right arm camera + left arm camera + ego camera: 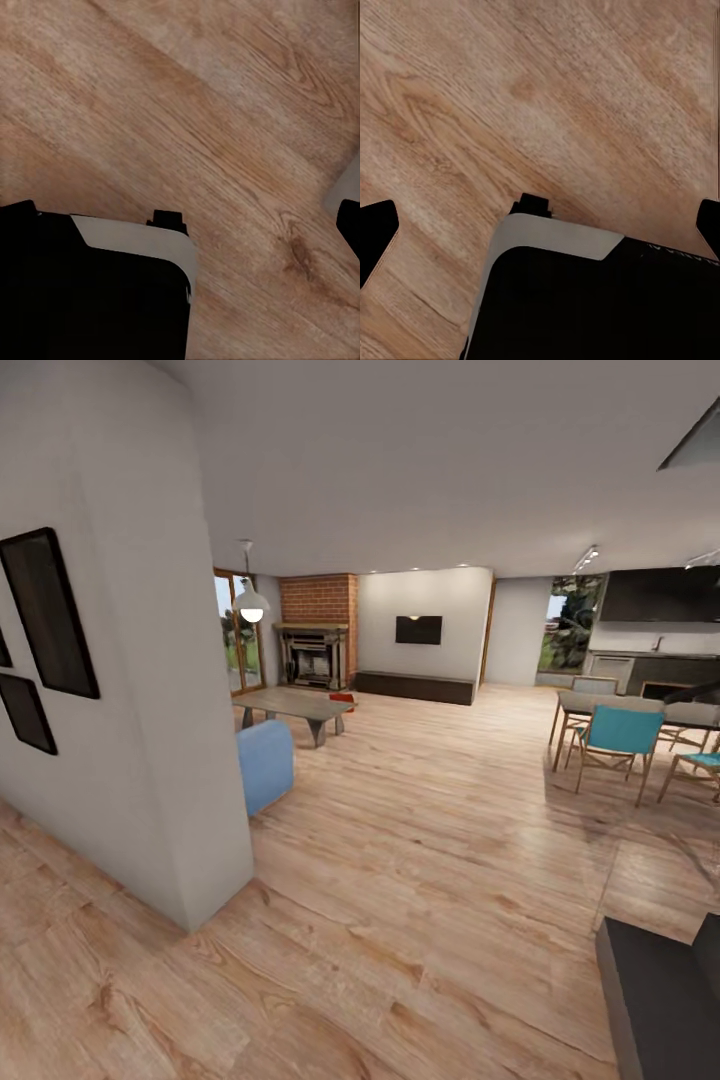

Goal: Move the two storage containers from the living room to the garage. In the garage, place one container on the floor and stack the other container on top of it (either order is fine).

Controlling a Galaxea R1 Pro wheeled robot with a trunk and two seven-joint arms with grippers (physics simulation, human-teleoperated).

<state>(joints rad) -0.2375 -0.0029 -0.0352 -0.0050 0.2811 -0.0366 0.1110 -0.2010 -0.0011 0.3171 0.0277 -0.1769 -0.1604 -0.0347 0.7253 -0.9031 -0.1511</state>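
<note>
One orange-red storage container (343, 698) shows far off in the living room, at the end of the low grey table (290, 705) that stands in front of the brick fireplace (316, 645); too small to tell whether it rests on the table or just beside it. To the side of the fireplace, a black TV (418, 629) hangs on the white wall above the long dark bench (415, 686). Pendant lamp (251, 603) hangs in front of the fireplace, nearer the camera. Blue armchair (265, 763) sits on the near side of the table, partly behind a white wall corner (165, 690) bearing dark frames (48, 612). Dining chairs with teal seats (617, 738) stand well apart from the fireplace, across the light wood-plank floor (420, 860).

Left hand (540, 225): dark fingertips (376, 229) at opposite picture edges, spread wide, nothing between them, above plank floor and the robot's dark base. Right hand (187, 217): fingers likewise spread, nothing held.
</note>
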